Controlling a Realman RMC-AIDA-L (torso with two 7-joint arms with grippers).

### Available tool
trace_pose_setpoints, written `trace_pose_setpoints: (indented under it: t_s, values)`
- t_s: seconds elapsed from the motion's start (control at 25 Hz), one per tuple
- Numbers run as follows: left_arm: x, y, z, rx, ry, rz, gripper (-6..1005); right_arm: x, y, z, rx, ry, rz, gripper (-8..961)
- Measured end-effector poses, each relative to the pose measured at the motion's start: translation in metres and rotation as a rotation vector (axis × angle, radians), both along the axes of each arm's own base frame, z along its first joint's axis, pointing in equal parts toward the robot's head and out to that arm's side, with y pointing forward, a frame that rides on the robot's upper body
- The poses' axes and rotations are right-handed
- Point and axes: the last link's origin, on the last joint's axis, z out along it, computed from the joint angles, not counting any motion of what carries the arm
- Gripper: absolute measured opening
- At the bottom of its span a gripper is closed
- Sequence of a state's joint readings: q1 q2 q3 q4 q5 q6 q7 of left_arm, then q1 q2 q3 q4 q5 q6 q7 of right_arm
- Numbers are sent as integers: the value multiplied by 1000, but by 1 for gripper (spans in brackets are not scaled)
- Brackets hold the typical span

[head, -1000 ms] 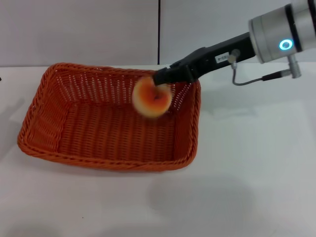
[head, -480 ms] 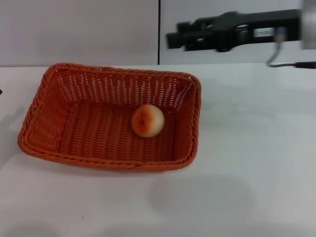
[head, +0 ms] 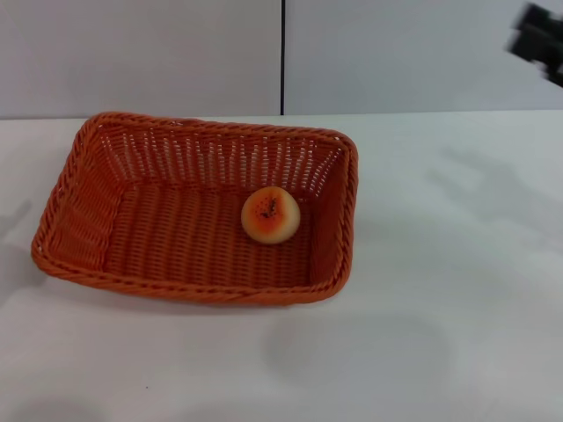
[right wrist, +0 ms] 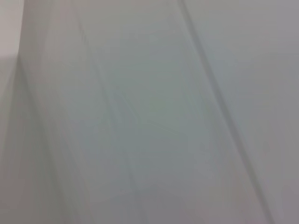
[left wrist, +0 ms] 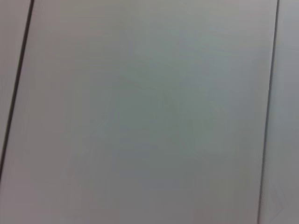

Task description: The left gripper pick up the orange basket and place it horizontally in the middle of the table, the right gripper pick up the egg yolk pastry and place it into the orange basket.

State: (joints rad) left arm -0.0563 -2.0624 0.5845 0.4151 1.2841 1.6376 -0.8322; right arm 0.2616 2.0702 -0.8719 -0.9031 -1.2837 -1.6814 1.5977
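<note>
The orange basket [head: 97,215] lies lengthwise across the white table [head: 440,290], left of centre in the head view. Inside it, near its right wall, rests the egg yolk pastry [head: 270,215], dome up with dark specks on top. My right gripper [head: 538,40] shows only as a blurred dark shape at the top right edge, high above the table and far from the basket. The left gripper is out of view. Both wrist views show only a plain grey wall with thin dark seams.
A grey wall with a vertical dark seam [head: 282,57] stands behind the table. Soft shadows fall on the table's right side and near its front edge.
The pastry dropped from the right gripper into the basket and settled near the right wall. The right arm pulled up and away to the top right corner.
</note>
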Motion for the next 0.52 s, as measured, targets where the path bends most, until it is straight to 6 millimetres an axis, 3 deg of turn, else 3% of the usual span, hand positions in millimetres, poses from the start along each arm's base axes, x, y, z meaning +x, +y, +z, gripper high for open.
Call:
trace_pose_setpoints:
  t_s: [0.16,0.52]
  values:
    - [0,-8,-5,76,-18,4,670,39,-21,-6,178,95,-53,610]
    - [0,-16,-15,154,28,18,670,60,-27,-20,322,52,-122,610]
